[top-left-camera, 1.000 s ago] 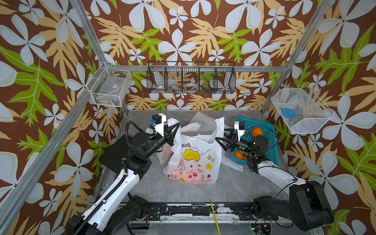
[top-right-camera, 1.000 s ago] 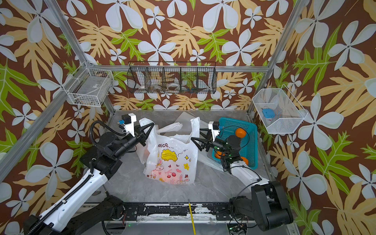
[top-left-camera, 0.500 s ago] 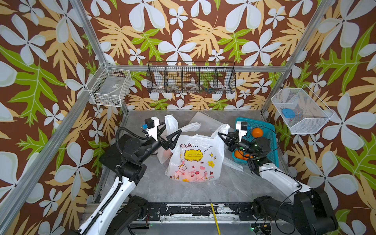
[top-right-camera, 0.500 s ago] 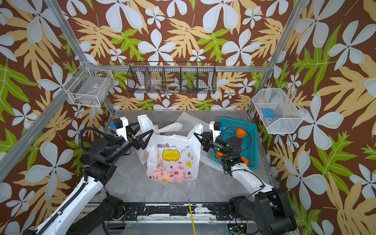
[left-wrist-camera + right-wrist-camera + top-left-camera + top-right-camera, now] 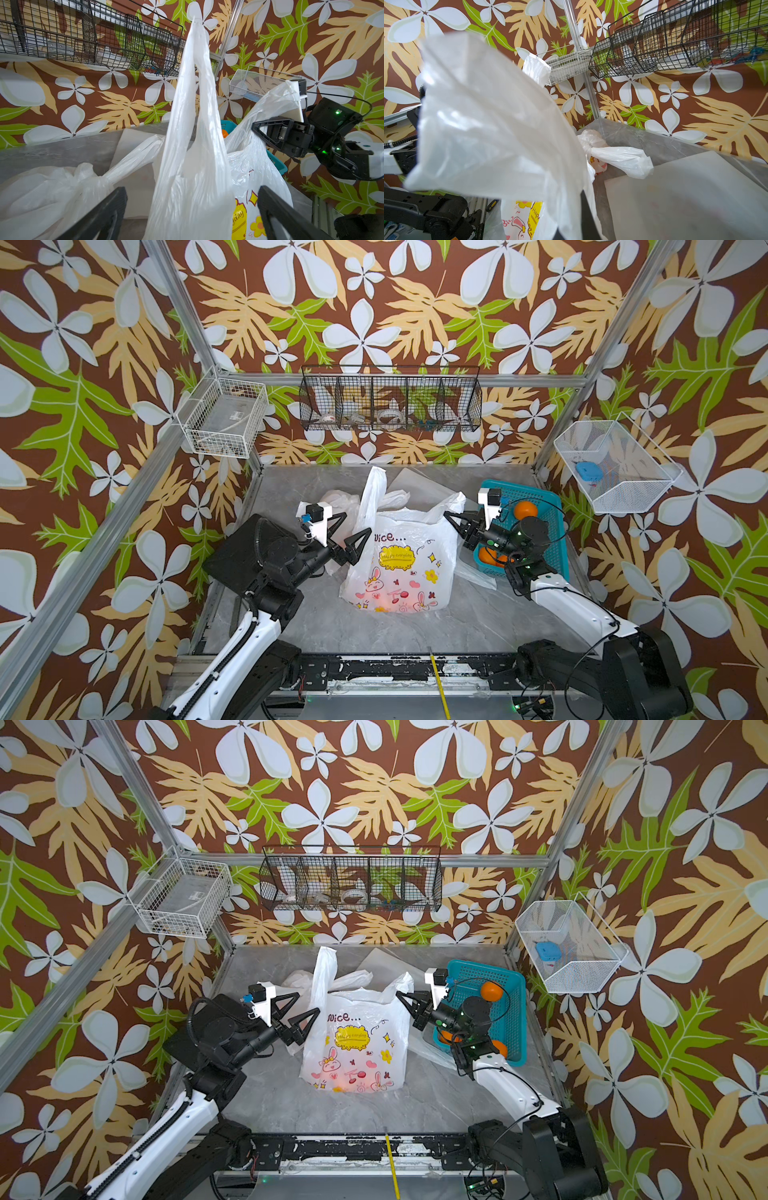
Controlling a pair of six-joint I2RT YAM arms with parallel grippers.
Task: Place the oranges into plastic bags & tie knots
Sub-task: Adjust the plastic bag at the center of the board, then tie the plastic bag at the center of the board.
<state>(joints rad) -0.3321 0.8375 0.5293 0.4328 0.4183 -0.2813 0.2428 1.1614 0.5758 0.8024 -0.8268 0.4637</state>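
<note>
At the printed bag [image 5: 395, 568], right gripper [image 5: 449, 515] clamps the right handle [image 5: 456, 501]; shut your wide-open left gripper [image 5: 355, 524] low on the upright handle [image 5: 374, 489].

Both top views look steeply down from high above the near edge, sharing the whole tabletop [image 5: 374, 630]. The left wrist camera, close to the printed bag [image 5: 193, 124], faces far-right; the right wrist camera, closer still, faces far-left. Both show the knotted bag [image 5: 616, 158].
</note>
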